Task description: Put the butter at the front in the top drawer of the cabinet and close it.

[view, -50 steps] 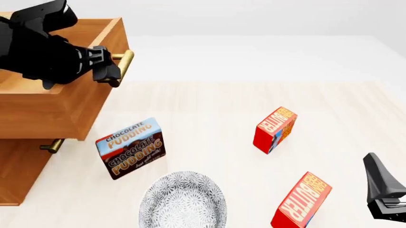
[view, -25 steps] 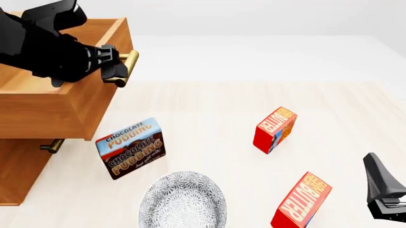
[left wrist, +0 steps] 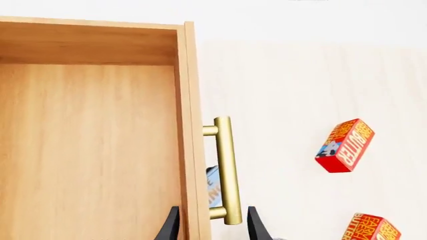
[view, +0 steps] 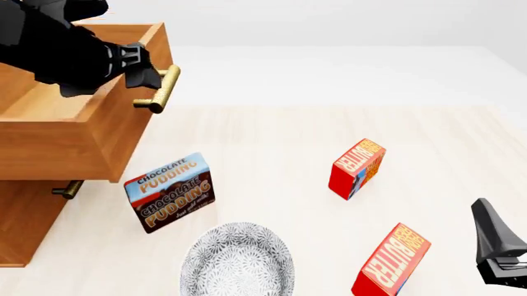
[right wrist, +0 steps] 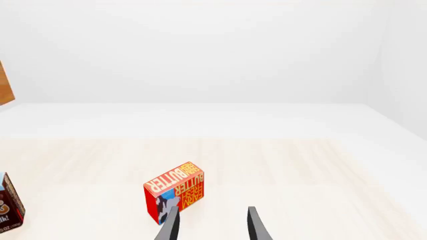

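The butter at the front (view: 391,262) stands near the table's front edge; it shows cut off in the left wrist view (left wrist: 371,230). My right gripper (view: 485,222) waits to its right, open and empty (right wrist: 212,225). The right wrist view shows the farther butter carton (right wrist: 175,191). The top drawer (view: 78,132) of the cabinet (view: 24,228) is pulled out, its inside bare. My left gripper (view: 140,71) hovers just above the drawer's brass handle (view: 160,89), open, its fingers (left wrist: 253,227) astride the drawer front and handle end (left wrist: 227,170).
A second butter carton (view: 356,168) stands mid-table. A chocolate pudding box (view: 170,191) stands in front of the open drawer. A patterned grey bowl (view: 237,262) sits at the front edge. The lower drawer's handle (view: 66,189) pokes out under the open drawer.
The top drawer slid a little farther out. My left gripper has since come off the handle and risen up and back. The right arm and cartons have not moved.
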Robot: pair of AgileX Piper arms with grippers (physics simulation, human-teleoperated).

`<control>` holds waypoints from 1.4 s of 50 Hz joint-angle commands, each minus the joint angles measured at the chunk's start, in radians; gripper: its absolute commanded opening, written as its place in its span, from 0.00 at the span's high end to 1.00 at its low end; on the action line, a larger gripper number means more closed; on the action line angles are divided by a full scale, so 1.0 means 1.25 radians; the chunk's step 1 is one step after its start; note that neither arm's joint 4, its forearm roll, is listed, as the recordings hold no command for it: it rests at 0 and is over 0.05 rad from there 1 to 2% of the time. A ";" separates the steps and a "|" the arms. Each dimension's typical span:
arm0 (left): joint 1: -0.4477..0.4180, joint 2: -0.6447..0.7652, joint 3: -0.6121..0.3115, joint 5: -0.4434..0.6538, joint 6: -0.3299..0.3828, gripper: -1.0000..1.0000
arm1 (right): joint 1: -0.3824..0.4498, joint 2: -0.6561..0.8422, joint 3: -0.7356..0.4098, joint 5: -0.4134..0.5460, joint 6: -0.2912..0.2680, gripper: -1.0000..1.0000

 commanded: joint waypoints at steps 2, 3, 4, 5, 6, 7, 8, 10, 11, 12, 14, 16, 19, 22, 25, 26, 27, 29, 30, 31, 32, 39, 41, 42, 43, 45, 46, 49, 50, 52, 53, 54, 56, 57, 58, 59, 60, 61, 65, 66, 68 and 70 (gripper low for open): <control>0.019 -0.006 -0.062 0.061 0.040 0.00 | 0.000 0.001 0.001 -0.002 0.000 0.00; 0.021 -0.009 -0.069 0.065 0.043 0.00 | 0.000 0.001 0.001 -0.002 0.000 0.00; 0.020 -0.010 -0.069 0.070 0.043 0.00 | 0.000 0.001 0.001 -0.002 0.000 0.00; 0.025 -0.009 -0.074 0.078 0.055 0.00 | 0.000 0.001 0.001 -0.002 0.000 0.00; 0.021 -0.015 -0.078 0.081 0.049 0.00 | 0.000 0.001 0.001 -0.002 0.000 0.00; 0.015 -0.016 -0.081 0.084 0.053 0.00 | 0.000 0.001 0.001 -0.002 0.000 0.00; 0.010 -0.019 -0.083 0.086 0.052 0.00 | 0.000 0.001 0.001 -0.002 0.000 0.00; 0.014 -0.020 -0.100 0.094 0.063 0.00 | 0.000 0.001 0.001 -0.002 0.000 0.00; 0.014 -0.020 -0.100 0.097 0.060 0.00 | 0.000 0.000 0.001 -0.001 0.000 0.00; 0.014 -0.020 -0.100 0.097 0.060 0.00 | 0.000 0.000 0.001 -0.001 0.000 0.00; -0.012 -0.020 -0.120 0.103 0.070 0.00 | 0.000 0.000 0.001 -0.001 0.000 0.00; -0.010 -0.019 -0.135 0.109 0.070 0.00 | 0.000 -0.001 0.001 0.000 0.000 0.00; -0.024 -0.014 -0.156 0.117 0.077 0.00 | 0.000 -0.001 0.001 0.001 0.000 0.00; -0.046 -0.009 -0.158 0.126 0.069 0.00 | 0.000 -0.001 0.001 0.001 0.000 0.00; -0.072 -0.014 -0.197 0.129 0.068 0.00 | 0.000 -0.001 0.000 0.001 0.000 0.00; -0.065 -0.011 -0.199 0.140 0.073 0.00 | 0.000 -0.001 0.000 0.001 0.000 0.00; -0.058 -0.013 -0.226 0.148 0.103 0.00 | 0.000 -0.001 0.000 0.001 0.000 0.00; -0.083 -0.008 -0.250 0.157 0.102 0.00 | 0.000 -0.001 0.000 0.001 0.000 0.00; -0.086 -0.006 -0.259 0.159 0.108 0.00 | 0.000 -0.001 0.000 0.001 0.000 0.00; -0.086 -0.006 -0.259 0.159 0.108 0.00 | 0.000 -0.001 0.000 0.000 0.000 0.00; -0.086 0.002 -0.265 0.168 0.118 0.00 | 0.000 -0.001 0.000 0.000 0.000 0.00; -0.124 0.029 -0.298 0.179 0.142 0.00 | 0.000 0.000 0.000 0.000 0.000 0.00; -0.131 0.030 -0.309 0.178 0.147 0.00 | 0.000 0.000 0.000 0.000 0.000 0.00; -0.138 0.028 -0.314 0.177 0.147 0.00 | 0.000 -0.001 0.000 0.001 0.000 0.00; -0.138 0.029 -0.308 0.176 0.147 0.00 | 0.000 -0.001 0.000 0.001 0.000 0.00; -0.140 0.029 -0.314 0.174 0.155 0.00 | 0.000 -0.001 0.000 0.001 0.000 0.00; -0.131 0.028 -0.314 0.175 0.168 0.00 | 0.000 -0.002 0.000 0.002 0.000 0.00; -0.156 0.031 -0.325 0.164 0.171 0.00 | 0.000 -0.002 0.000 0.002 0.000 0.00; -0.152 0.036 -0.317 0.166 0.180 0.00 | 0.000 -0.002 0.000 0.002 0.000 0.00; -0.172 0.044 -0.307 0.146 0.174 0.00 | 0.000 -0.003 0.000 0.003 0.000 0.00; -0.182 0.044 -0.304 0.137 0.164 0.00 | 0.000 -0.003 0.000 0.003 0.000 0.00; -0.180 0.046 -0.299 0.132 0.172 0.00 | 0.000 -0.003 0.000 0.003 0.000 0.00; -0.189 0.052 -0.284 0.113 0.170 0.00 | 0.000 -0.003 0.000 0.003 0.000 0.00; -0.215 0.057 -0.290 0.097 0.163 0.00 | 0.000 -0.003 0.000 0.003 0.000 0.00; -0.211 0.060 -0.278 0.095 0.157 0.00 | 0.000 -0.003 0.000 0.003 0.000 0.00; -0.212 0.064 -0.274 0.091 0.158 0.00 | 0.000 -0.003 0.000 0.003 0.000 0.00; -0.226 0.068 -0.278 0.081 0.150 0.00 | 0.000 -0.003 0.000 0.003 0.000 0.00; -0.226 0.068 -0.278 0.081 0.150 0.00 | 0.000 -0.003 0.000 0.003 0.000 0.00; -0.247 0.084 -0.272 0.064 0.136 0.00 | 0.000 -0.003 0.000 0.003 0.000 0.00; -0.255 0.092 -0.272 0.055 0.137 0.00 | 0.000 -0.003 0.000 0.003 0.000 0.00; -0.255 0.092 -0.272 0.055 0.137 0.00 | 0.000 -0.003 0.000 0.003 0.000 0.00; -0.279 0.112 -0.271 0.037 0.127 0.00 | 0.000 -0.003 0.000 0.003 0.000 0.00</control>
